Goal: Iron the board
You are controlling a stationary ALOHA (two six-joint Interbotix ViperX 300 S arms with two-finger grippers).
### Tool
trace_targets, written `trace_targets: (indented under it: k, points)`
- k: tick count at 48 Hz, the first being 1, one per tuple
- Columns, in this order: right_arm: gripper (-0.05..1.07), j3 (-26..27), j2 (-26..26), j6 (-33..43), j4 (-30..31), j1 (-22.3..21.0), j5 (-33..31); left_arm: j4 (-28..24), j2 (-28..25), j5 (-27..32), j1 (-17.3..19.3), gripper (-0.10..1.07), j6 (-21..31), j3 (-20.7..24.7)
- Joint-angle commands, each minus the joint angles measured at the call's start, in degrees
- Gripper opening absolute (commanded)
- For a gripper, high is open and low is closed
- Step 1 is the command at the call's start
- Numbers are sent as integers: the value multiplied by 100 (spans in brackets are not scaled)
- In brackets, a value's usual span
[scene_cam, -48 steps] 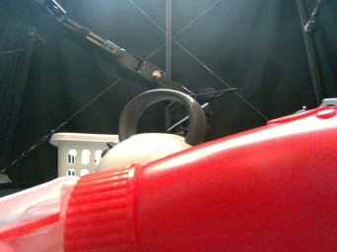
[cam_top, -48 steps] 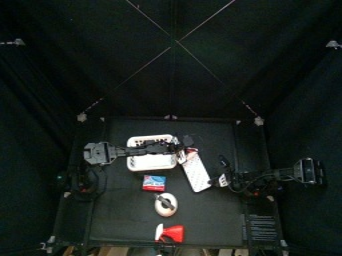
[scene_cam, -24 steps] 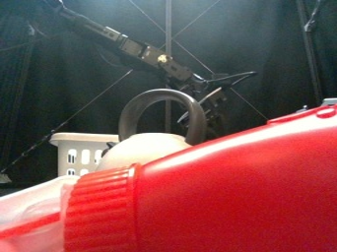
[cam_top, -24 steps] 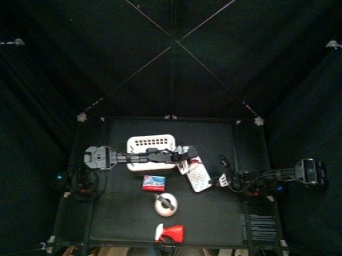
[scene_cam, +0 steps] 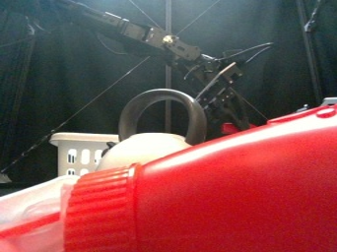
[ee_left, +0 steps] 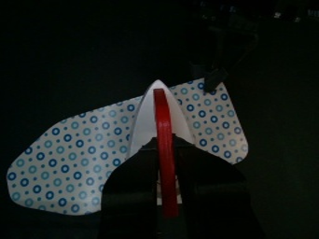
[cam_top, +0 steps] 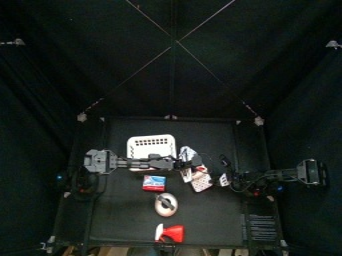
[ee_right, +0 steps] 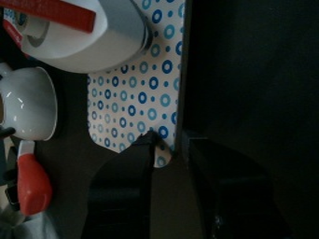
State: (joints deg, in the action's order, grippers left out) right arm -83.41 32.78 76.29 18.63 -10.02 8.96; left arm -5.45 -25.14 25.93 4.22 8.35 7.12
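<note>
Board point(cam_top: 198, 178): top view, near table centre, just right of the small blue and red box point(cam_top: 155, 183) and fwd of the white basket point(cam_top: 151, 145). Left gripper point(cam_top: 187, 160) reaches its rear end and right gripper point(cam_top: 218, 182) its right side. A white rounded item point(cam_top: 166, 205) and a red item point(cam_top: 171, 233) lie nearer the front edge. Box print too small to read.

Front view: a red body point(scene_cam: 224, 187) and a dark ring handle point(scene_cam: 161, 98) fill the foreground, w/ the basket point(scene_cam: 79, 153) at left. The left arm slants down from upper left to its gripper point(scene_cam: 218, 94), just right of the handle.

Left wrist view: board point(ee_left: 88, 154) is white w/ blue ring dots. The red handle of a white iron above it runs down into the left gripper point(ee_left: 165, 182), jaws narrow and clamped on the handle.

Right wrist view: right gripper point(ee_right: 159, 154) pinches the dotted board point(ee_right: 137, 93) at its edge. A white kettle point(ee_right: 32, 98) sits beside it.
</note>
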Motion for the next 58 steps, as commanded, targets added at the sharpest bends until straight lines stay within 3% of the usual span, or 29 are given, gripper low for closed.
trace_targets:
  k: [1, 43, 58]
  points:
    - [46, 26, -26, -44, 18, -9, -9, -18, 18, -79, -53, 46, 0, 264]
    - [46, 26, -9, -35, 9, -9, -35, 0, -325, -70, -105, 46, 9, 396]
    - [46, 53, 176, -44, 18, -70, -642, 9, -378, -44, -97, 46, 9, 378]
